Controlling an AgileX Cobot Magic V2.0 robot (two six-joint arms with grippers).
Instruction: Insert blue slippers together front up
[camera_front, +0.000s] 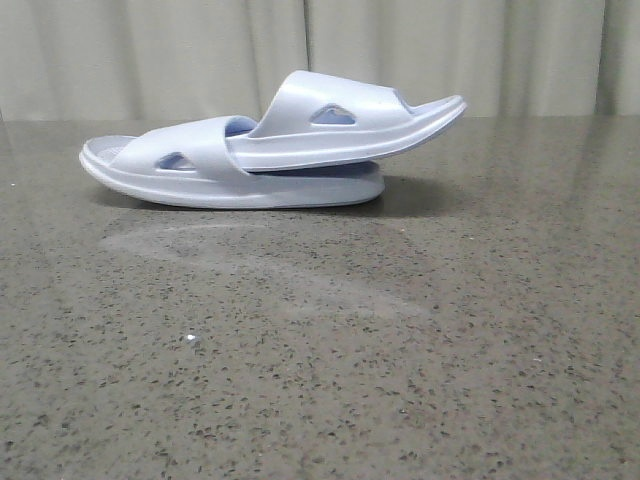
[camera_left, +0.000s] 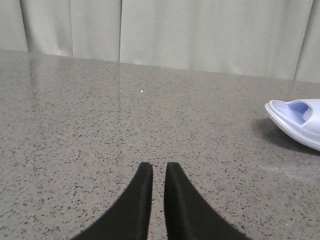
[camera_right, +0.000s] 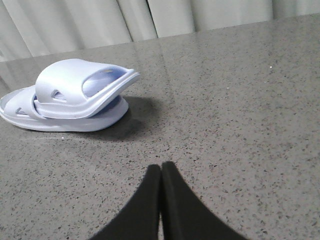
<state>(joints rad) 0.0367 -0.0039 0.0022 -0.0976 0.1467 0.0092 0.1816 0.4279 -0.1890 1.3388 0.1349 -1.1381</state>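
The two blue slippers lie nested at the back of the table. The upper slipper (camera_front: 340, 125) has its heel end pushed under the strap of the lower slipper (camera_front: 200, 170) and tilts up to the right. The pair also shows in the right wrist view (camera_right: 65, 85), and one end of it shows in the left wrist view (camera_left: 300, 117). My left gripper (camera_left: 159, 167) holds nothing, its fingers almost together with a thin gap, well left of the pair. My right gripper (camera_right: 161, 167) is shut and empty, well short of the pair. Neither gripper shows in the front view.
The speckled grey stone table (camera_front: 320, 350) has a pale smear in front of the slippers (camera_front: 250, 250) and a small white speck (camera_front: 190, 340). A light curtain (camera_front: 150, 50) hangs behind the far edge.
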